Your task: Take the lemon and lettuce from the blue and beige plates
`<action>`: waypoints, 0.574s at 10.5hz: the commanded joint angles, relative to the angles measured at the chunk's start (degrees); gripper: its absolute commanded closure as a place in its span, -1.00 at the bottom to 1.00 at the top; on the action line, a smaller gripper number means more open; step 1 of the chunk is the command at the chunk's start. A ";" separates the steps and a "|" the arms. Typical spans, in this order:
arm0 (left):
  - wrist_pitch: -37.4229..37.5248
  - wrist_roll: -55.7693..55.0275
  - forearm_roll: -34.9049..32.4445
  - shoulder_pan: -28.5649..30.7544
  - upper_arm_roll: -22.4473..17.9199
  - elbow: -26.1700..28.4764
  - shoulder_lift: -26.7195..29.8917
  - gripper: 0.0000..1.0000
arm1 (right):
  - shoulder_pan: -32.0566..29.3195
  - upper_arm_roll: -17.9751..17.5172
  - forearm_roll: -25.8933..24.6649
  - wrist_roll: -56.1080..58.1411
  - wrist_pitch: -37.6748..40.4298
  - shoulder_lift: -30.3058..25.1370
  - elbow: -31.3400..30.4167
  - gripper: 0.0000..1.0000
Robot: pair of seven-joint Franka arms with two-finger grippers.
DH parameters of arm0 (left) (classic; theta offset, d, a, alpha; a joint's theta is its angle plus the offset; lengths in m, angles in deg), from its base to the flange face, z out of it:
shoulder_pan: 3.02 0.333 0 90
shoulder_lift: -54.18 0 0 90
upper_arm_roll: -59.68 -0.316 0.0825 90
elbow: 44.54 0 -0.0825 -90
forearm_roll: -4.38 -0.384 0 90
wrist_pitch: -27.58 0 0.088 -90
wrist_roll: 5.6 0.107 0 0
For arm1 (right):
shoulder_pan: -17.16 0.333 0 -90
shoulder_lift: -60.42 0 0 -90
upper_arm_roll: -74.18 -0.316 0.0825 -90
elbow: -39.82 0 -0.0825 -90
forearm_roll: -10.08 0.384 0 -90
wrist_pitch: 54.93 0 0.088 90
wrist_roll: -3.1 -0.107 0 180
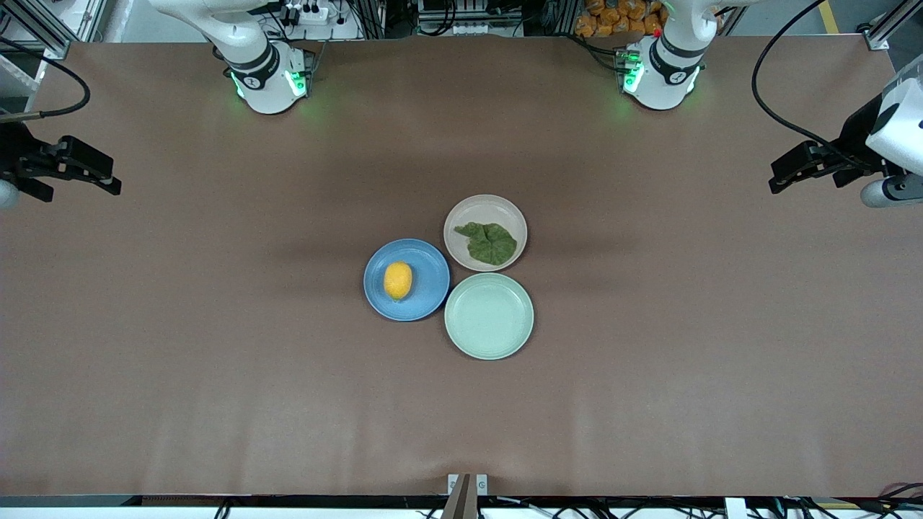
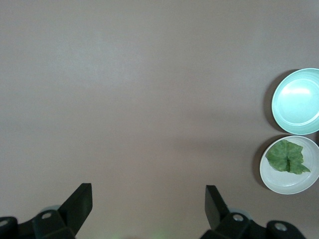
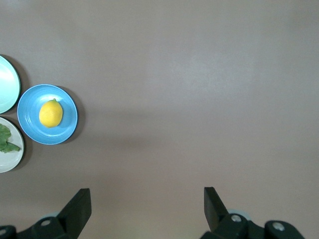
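Note:
A yellow-orange lemon (image 1: 398, 280) lies on the blue plate (image 1: 425, 295) at the table's middle; it also shows in the right wrist view (image 3: 51, 113) on that plate (image 3: 30, 127). A dark green lettuce leaf (image 1: 489, 241) lies on the beige plate (image 1: 472, 210), also in the left wrist view (image 2: 287, 156) on that plate (image 2: 284, 185). My left gripper (image 1: 779, 180) is open and empty, up in the air over the left arm's end of the table (image 2: 148, 199). My right gripper (image 1: 112, 184) is open and empty over the right arm's end (image 3: 147, 199).
An empty pale mint-green plate (image 1: 489, 316) touches both other plates, nearer the front camera; it shows in the left wrist view (image 2: 298, 101) and at the edge of the right wrist view (image 3: 7, 83). The brown table (image 1: 216, 360) is bare around the plates.

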 commanded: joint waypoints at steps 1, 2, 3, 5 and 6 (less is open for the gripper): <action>0.22 1.40 -1.34 0.45 0.54 -0.25 0.11 -1.00 | -0.25 0.01 0.71 -0.01 -1.48 -1.08 -2.16 -1.00; 0.22 1.40 -1.25 0.45 0.54 -0.25 0.11 -1.00 | -0.25 -0.08 0.80 -0.01 -2.71 -1.34 -3.13 -1.00; 0.22 1.40 -1.16 0.45 0.62 -0.25 0.03 -1.00 | -0.25 -0.08 0.80 -0.01 -2.81 -1.34 -3.14 -1.00; 0.39 1.14 2.77 0.45 1.84 0.62 -0.15 -1.00 | 0.02 -0.17 2.19 -0.10 -2.55 -0.91 -3.32 -1.00; 0.39 -0.17 3.14 0.45 4.99 1.76 -0.24 -1.00 | 0.37 -0.43 4.99 -1.31 -2.46 -0.38 -3.41 -1.00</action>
